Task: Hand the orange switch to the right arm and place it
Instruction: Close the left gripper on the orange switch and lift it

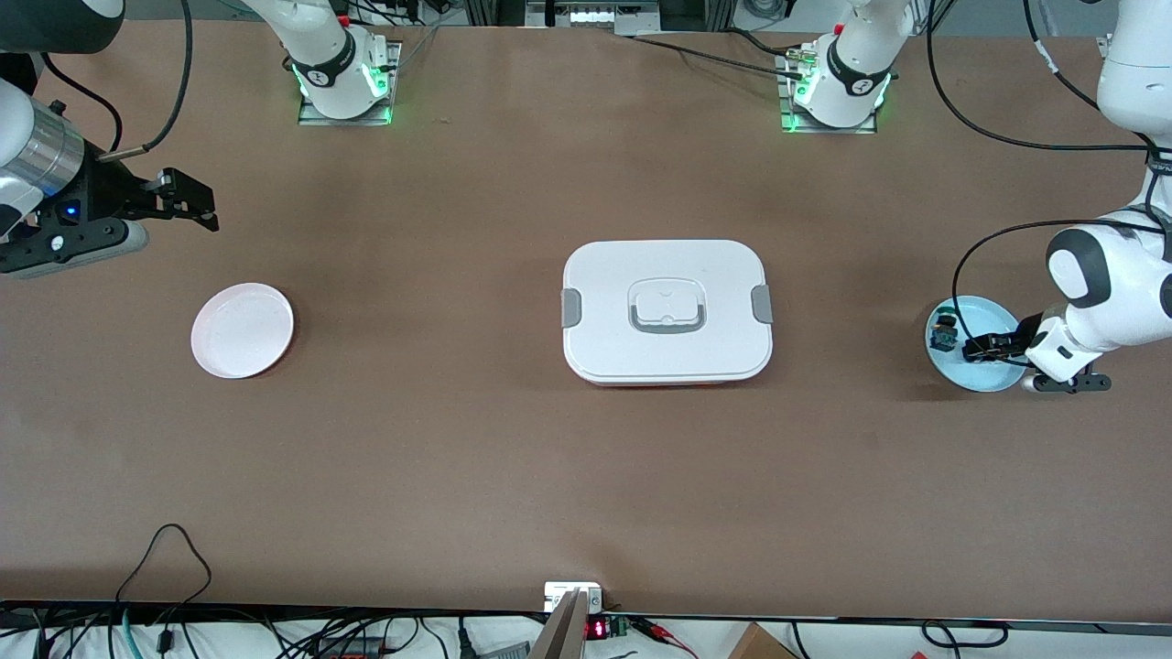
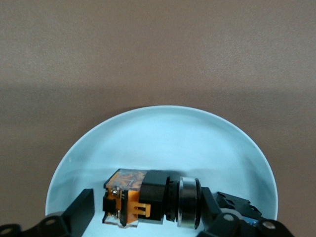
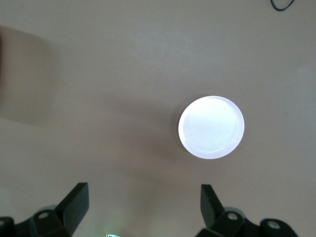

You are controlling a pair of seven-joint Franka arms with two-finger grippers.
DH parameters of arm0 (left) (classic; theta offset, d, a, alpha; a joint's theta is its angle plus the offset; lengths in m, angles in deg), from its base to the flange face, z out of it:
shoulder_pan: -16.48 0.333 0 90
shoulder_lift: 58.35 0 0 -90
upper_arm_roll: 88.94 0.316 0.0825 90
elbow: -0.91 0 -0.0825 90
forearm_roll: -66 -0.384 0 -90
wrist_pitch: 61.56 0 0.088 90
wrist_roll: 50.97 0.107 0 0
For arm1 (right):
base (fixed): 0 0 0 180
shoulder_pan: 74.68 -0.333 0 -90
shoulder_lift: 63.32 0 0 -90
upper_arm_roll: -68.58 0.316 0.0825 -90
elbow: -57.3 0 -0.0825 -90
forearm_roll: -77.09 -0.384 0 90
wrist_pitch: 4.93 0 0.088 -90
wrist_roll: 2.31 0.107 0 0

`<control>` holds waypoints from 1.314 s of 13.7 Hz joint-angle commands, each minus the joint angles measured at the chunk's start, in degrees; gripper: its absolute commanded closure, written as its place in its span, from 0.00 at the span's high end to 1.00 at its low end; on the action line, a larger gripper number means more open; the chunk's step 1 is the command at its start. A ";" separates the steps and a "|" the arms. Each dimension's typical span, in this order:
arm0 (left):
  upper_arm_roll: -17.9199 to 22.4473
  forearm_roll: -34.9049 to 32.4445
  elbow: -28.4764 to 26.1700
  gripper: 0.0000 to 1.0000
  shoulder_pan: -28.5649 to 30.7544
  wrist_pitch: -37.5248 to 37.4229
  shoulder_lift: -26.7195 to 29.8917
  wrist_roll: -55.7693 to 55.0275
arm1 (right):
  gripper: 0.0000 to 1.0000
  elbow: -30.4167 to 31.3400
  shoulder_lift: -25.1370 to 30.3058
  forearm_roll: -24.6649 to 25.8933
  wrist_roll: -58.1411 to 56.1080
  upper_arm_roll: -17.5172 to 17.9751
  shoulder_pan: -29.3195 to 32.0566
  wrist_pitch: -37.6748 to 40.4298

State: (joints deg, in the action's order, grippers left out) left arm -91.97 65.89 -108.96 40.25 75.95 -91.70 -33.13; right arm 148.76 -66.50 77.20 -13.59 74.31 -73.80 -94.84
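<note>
Left gripper (image 2: 143,217) in blue plate (image 2: 163,133), fingers apart straddling orange switch (image 2: 148,197), ungrasped; right gripper (image 1: 183,201) open, waiting; handover, placing pending.

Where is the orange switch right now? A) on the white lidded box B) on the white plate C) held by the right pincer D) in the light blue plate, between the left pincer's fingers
D: the left wrist view shows the orange switch lying in the light blue plate, with the left pincer straddling it, one finger on each side.
</note>
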 commanded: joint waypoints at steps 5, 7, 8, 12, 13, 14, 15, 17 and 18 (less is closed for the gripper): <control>-0.92 6.27 1.14 0.44 1.02 -3.28 -0.49 1.59 | 1.00 0.48 0.55 -0.99 0.29 0.42 0.70 -0.36; -0.92 6.18 3.33 0.39 0.84 -7.22 -0.06 1.68 | 1.00 0.48 0.55 -0.99 0.29 0.42 0.70 -0.36; -1.01 6.18 5.69 0.38 0.67 -11.16 -0.05 1.76 | 1.00 0.48 0.55 -0.99 0.29 0.42 0.61 -0.36; -2.32 6.71 18.34 0.36 0.23 -36.55 -0.49 3.43 | 1.00 0.48 0.55 -1.08 0.29 0.42 0.70 -0.45; -3.20 7.49 19.16 0.36 0.40 -39.39 -0.41 3.43 | 1.00 0.48 0.55 -1.08 0.29 0.42 0.70 -0.36; -3.73 8.63 19.42 0.36 0.40 -42.03 -0.23 3.52 | 1.00 0.48 0.55 -1.08 0.29 0.42 0.61 -0.45; -4.43 10.03 20.47 0.35 0.40 -44.06 -0.05 3.52 | 1.00 0.48 0.55 -1.08 0.29 0.42 0.70 -0.36; -6.89 13.37 22.94 0.31 0.84 -48.37 -0.05 3.35 | 1.00 0.48 0.55 -1.08 0.29 0.42 0.70 -0.36; -7.77 17.91 23.03 0.30 0.75 -50.12 -0.05 3.17 | 1.00 0.48 0.55 -1.08 0.29 0.42 0.70 -0.45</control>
State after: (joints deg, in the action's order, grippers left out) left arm -98.10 78.57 -87.75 40.36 29.58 -91.55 -31.27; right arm 148.76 -66.50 77.18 -13.59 74.31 -73.80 -94.84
